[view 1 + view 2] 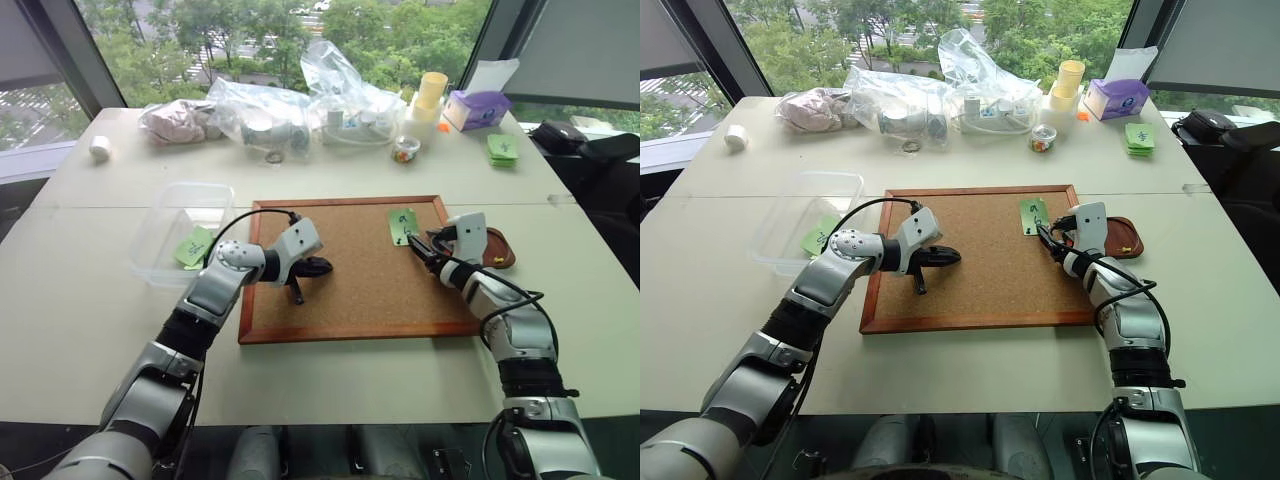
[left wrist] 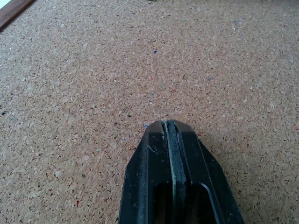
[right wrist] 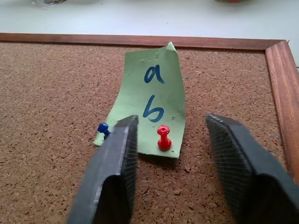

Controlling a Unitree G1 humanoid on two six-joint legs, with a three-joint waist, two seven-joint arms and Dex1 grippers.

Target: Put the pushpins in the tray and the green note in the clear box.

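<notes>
On the corkboard, a green note is still pinned; the right gripper spreads around its red pushpin, and the left gripper is pressed together.

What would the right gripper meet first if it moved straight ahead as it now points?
Most likely the red pushpin between its open fingers, pinning the green note to the corkboard; depth is uncertain.

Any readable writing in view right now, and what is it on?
"a" and "b", handwritten, one above the other, on the green note pinned to the corkboard.
Marks on the other green note in the clear box: too small to read.
Tissue box print: too small to read.
</notes>
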